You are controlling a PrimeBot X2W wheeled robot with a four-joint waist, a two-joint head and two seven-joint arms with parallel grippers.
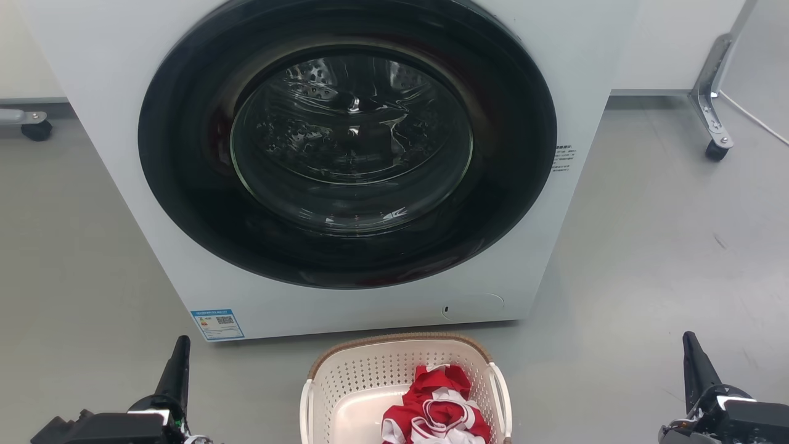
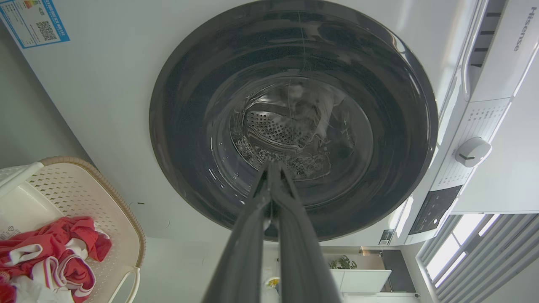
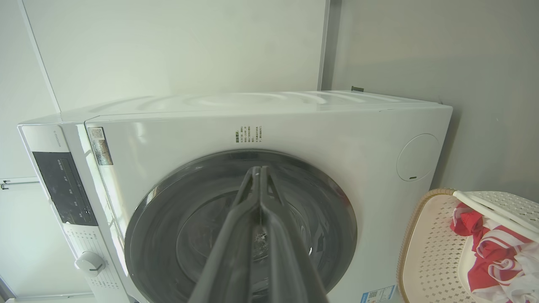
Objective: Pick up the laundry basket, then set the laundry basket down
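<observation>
Left wrist view | washer: Hisense (QR label) | left pincer, right pincer narrow

At the bottom centre, the laundry basket is cream plastic, perforated and matt, with a brown woven-look rim. Soft red and white cloth lies crumpled in it. Above, the washing machine has smooth white panels; its door is glossy dark, the drum shiny perforated metal. The floor is matt grey.
</observation>
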